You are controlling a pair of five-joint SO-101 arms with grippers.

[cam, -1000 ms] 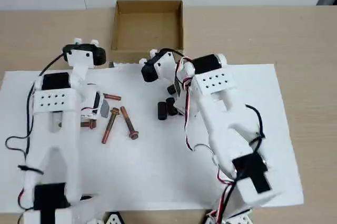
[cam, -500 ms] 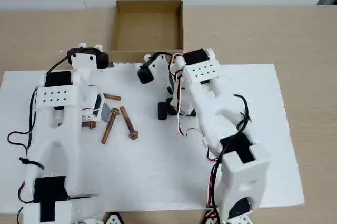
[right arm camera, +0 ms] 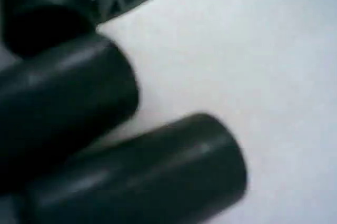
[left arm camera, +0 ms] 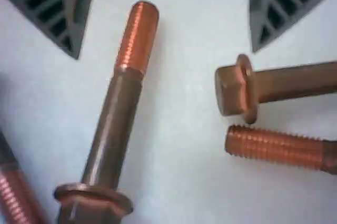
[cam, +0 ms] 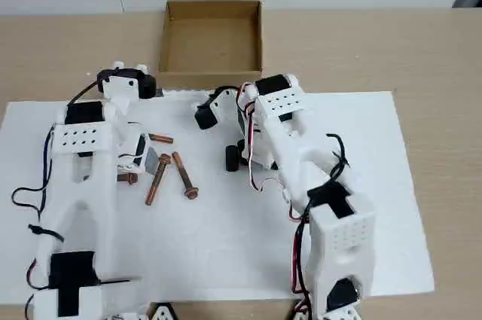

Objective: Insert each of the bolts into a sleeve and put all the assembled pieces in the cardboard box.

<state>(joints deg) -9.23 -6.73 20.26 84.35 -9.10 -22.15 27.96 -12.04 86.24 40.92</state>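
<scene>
Since the left gripper (left arm camera: 166, 45) hangs open over the copper bolts (cam: 157, 179) on the paper sheet's (cam: 226, 245) left half, one bolt's (left arm camera: 124, 103) threaded tip lies between its jaws, long axis crosswise to their closing line, so lowering and closing should pinch the threads.

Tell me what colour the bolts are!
The bolts are shiny copper-orange. The left wrist view shows them best.

light: bright, even | shadows: faint — soft-edged | glare: mild sheen on bolts (left arm camera: 120, 113)
</scene>
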